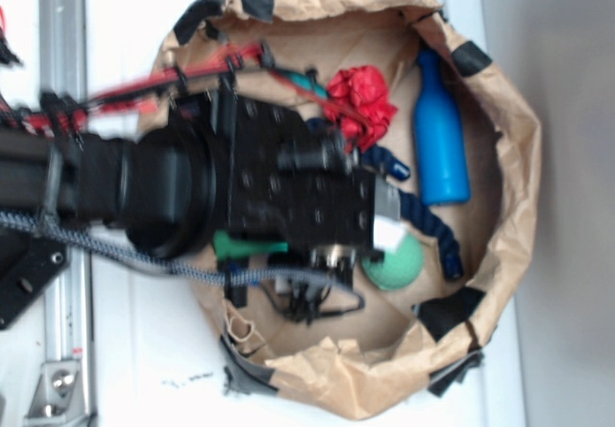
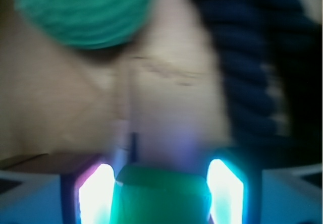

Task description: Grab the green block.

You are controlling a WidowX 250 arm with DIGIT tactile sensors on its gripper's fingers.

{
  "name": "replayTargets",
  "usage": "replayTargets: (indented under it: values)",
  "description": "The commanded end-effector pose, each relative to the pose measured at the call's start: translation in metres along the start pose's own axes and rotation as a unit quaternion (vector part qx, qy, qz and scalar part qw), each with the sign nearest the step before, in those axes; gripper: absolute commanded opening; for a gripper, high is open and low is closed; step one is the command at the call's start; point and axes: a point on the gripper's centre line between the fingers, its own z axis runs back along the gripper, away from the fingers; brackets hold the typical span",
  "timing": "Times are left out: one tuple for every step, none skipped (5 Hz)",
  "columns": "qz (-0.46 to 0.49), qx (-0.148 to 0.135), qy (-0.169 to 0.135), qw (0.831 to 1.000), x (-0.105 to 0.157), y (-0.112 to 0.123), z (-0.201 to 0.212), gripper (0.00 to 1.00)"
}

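In the wrist view the green block (image 2: 160,200) sits between my two glowing fingers and fills the gap from pad to pad. My gripper (image 2: 160,181) is shut on it, and only the block's rounded top face shows at the bottom edge. The exterior view has the gripper (image 1: 384,217) low inside the brown paper bag, with the black arm hiding the block. The round dimpled green ball (image 2: 83,12) lies just ahead and to the left, also seen as the green ball (image 1: 396,262) beside the gripper.
A dark blue rope (image 2: 247,67) runs along the right; the same rope (image 1: 428,220) curls past the gripper. A blue bottle (image 1: 440,138) and red crumpled cloth (image 1: 362,100) lie further in. The crumpled bag wall (image 1: 509,158) rings everything. A green piece (image 1: 245,246) shows under the arm.
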Motion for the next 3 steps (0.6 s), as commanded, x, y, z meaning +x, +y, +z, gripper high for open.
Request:
replayTargets:
  values:
    - [0.008, 0.001, -0.124, 0.992, 0.007, 0.030, 0.095, 0.00]
    - [0.013, 0.011, -0.120, 0.993, 0.010, 0.023, 0.107, 0.00]
    - [0.023, -0.003, -0.131, 0.991, 0.010, 0.024, 0.097, 0.00]
